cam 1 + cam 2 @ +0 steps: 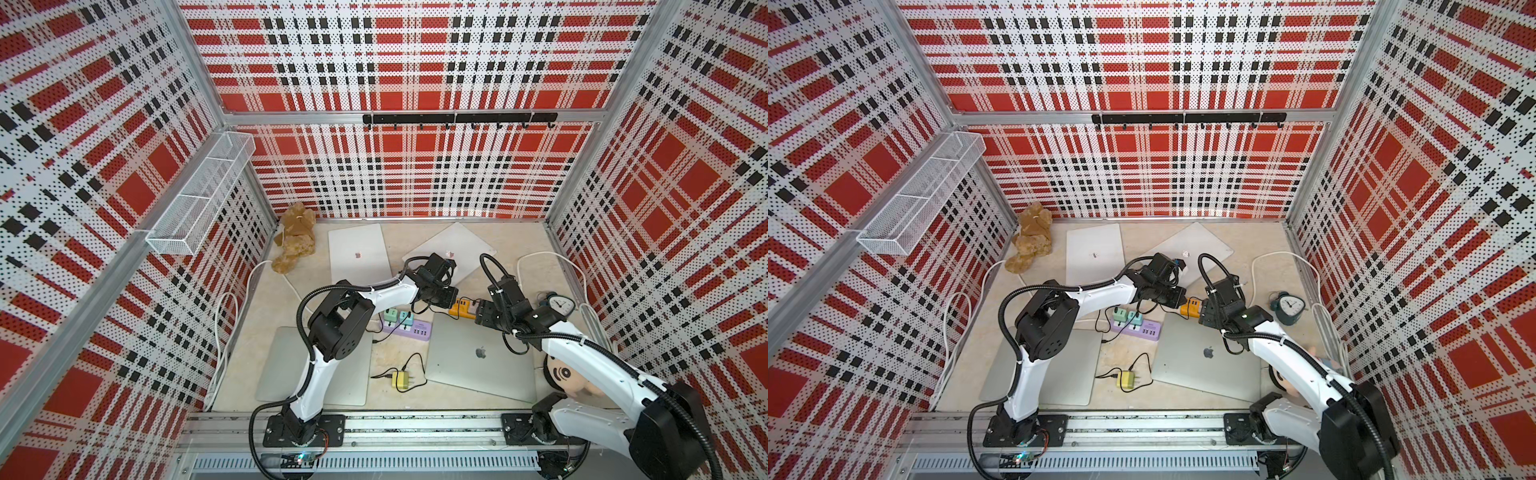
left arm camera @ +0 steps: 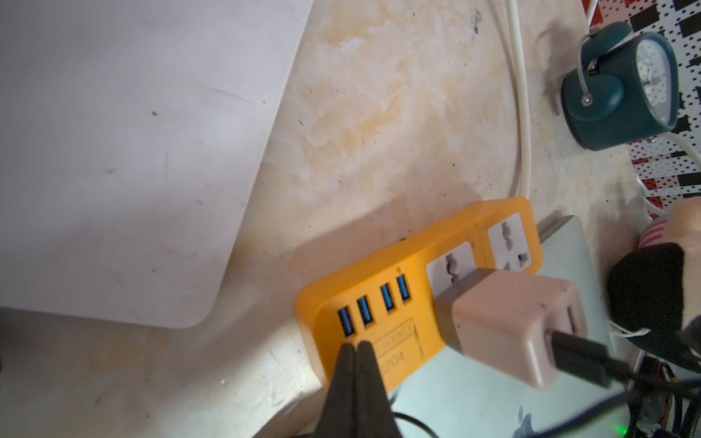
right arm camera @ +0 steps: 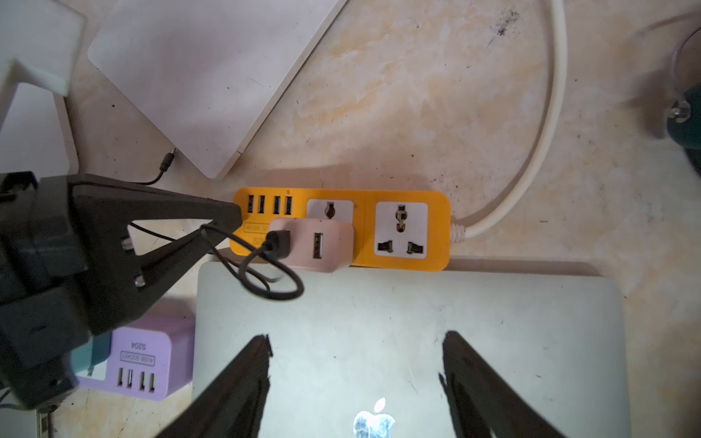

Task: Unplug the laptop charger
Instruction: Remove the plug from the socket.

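Observation:
A pale pink laptop charger (image 3: 315, 244) sits plugged into an orange power strip (image 3: 438, 227), and a black cable (image 3: 265, 280) loops out of its side. My left gripper (image 2: 356, 346) is shut with nothing in it. Its joined tips rest on the strip's USB end (image 2: 379, 273), beside the charger (image 2: 508, 326). My right gripper (image 3: 357, 337) stands open over the silver laptop (image 3: 417, 303), a short way from the charger and apart from it. In both top views the two grippers (image 1: 446, 301) (image 1: 1202, 316) face each other across the strip (image 1: 461, 308).
A purple power strip (image 1: 405, 330) carrying mint chargers lies left of the laptop. A yellow charger (image 1: 401, 380) lies loose in front. A teal alarm clock (image 1: 559, 305) stands right of the orange strip, whose white cord (image 3: 546, 132) curves away. Other laptops (image 1: 359, 253) and a brown plush (image 1: 295, 241) lie behind.

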Controlling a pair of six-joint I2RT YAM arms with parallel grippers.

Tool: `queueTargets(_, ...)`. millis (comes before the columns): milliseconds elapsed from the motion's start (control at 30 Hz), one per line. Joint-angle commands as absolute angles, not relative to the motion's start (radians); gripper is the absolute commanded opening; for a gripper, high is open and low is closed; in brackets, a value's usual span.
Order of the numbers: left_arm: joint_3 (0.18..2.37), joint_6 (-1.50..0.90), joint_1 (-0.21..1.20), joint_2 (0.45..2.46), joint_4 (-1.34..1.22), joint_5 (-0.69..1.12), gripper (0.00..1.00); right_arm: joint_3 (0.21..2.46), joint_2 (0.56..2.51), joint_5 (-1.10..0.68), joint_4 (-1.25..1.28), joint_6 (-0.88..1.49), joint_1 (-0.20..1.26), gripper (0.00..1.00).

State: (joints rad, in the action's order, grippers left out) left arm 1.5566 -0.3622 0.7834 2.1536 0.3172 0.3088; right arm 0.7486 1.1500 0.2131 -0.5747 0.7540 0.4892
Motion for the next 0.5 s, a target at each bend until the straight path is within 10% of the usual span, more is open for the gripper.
queueTargets(0,1.556,-0.362,0.787,2.182,0.293,0.328,0.00,0.752,1.167,0.212,-0.536,0.767,0.498,0.74)
queueTargets(467,1.544,-0.362,0.772,2.204,0.271,0.341,0.00,0.735,1.227,0.184,-0.470,0.768,0.497,0.73)
